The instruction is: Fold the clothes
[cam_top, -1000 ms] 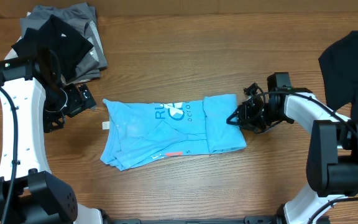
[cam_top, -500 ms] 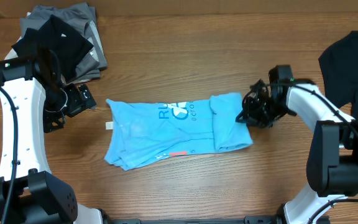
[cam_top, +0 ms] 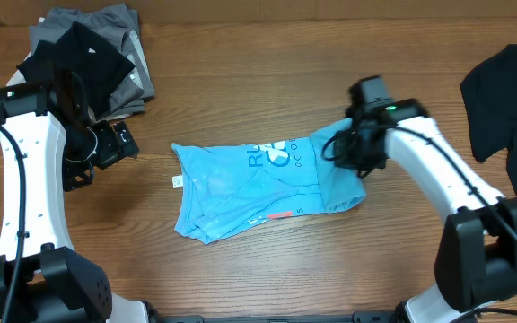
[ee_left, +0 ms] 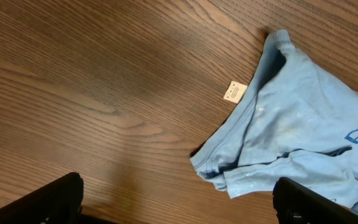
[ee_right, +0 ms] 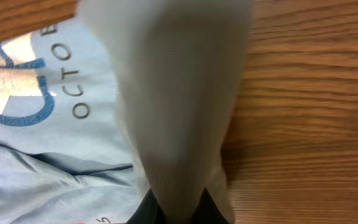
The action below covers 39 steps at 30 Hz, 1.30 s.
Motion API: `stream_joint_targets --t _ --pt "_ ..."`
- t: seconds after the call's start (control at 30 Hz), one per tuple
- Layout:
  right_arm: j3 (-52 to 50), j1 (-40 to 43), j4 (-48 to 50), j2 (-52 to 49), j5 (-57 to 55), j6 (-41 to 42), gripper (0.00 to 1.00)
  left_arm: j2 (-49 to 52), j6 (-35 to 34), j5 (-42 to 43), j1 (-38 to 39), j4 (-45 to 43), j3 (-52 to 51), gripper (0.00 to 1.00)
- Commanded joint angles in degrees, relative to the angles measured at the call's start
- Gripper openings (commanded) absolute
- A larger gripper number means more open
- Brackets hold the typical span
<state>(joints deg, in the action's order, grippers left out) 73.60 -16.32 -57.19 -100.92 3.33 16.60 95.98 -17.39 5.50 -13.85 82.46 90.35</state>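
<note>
Wood tabletop (cam_top: 240, 81) carries the blue shirt (cam_top: 258, 184) at its middle, half folded; it looks light, limp and apt to drag, so a pinched hem or corner suits best. Right tool (cam_top: 339, 151) is pressed together on its raised right edge; left tool (cam_top: 124, 144) stands spread, apart. Print (ee_right: 61, 68) reads "OCTO"; the collar tag (ee_left: 234, 91) is illegible

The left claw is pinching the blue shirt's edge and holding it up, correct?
No: the right claw pinches the blue shirt's edge and holds it up, as the right wrist view shows. The left claw stands open, off the shirt.
</note>
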Motion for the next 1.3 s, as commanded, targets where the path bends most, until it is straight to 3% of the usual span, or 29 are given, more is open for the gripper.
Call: stream_joint_targets --t 0.0,0.23,0.33,0.5,0.6,0.9,0.97,1.07,1.13,1.27 --pt "1.4 -5.3 1.1 1.2 -7.5 4.7 0.04 -0.7 1.1 -0.1 0.5 -0.2 -0.3 1.00" --pt "1.4 -14.4 3.7 0.0 -7.8 8.0 0.08 -0.8 1.1 -0.1 0.5 0.2 -0.3 1.00" --pt "1.4 -17.0 5.1 -1.7 -7.7 11.1 0.28 -0.7 1.1 -0.1 0.5 0.2 -0.3 1.00" --pt "1.4 -19.9 9.6 -3.6 -1.6 15.3 0.41 -0.7 1.1 0.1 0.5 0.2 -0.3 1.00" --pt "1.4 -20.5 11.5 -3.7 -0.7 16.9 0.73 -0.7 1.1 0.1 0.5 0.3 -0.3 1.00" --pt "11.7 -13.9 0.3 -0.4 -0.4 16.2 0.80 -0.7 1.1 0.1 0.5 0.6 -0.3 1.00" --pt "13.5 -11.7 0.1 0.1 4.1 11.2 0.72 -0.7 1.1 0.1 0.5 0.5 -0.3 1.00" --pt "13.4 -8.4 3.5 -0.5 15.6 5.2 0.24 -0.7 1.1 0.1 0.5 0.2 -0.3 1.00" --pt "12.4 -7.0 4.5 -1.9 19.8 3.3 0.05 -0.7 1.1 0.1 0.5 0.2 -0.3 1.00" --pt "10.0 -6.1 8.2 -5.9 27.4 2.0 0.04 -0.7 1.1 0.1 0.5 0.2 -0.3 1.00"
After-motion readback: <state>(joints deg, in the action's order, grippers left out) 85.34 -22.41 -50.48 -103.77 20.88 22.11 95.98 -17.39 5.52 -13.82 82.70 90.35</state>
